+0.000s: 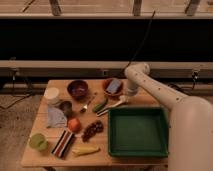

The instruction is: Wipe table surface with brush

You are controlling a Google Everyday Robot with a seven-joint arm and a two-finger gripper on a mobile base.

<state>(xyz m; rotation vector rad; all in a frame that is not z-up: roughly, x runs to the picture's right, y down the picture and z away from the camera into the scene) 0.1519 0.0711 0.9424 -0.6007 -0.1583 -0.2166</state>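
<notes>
Light-brown slatted wooden worktop [102, 142], roughly square, carries all items. Green rectangular tray [137, 132] sits front right. Slim white long-handled brush [111, 106] lies diagonally near centre, just behind the tray's back-left corner and beside a green cucumber [100, 105], its wider whitish end to the right. Claw [129, 95] is low at that end; whether apart or clamped, cannot tell.

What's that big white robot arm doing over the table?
The robot's gripper is down at the far side of the light-brown wooden slatted tabletop, right by the head end of the slim white long-handled brush, which lies flat next to the green rectangular tray. Whether it holds the brush is unclear.
</notes>
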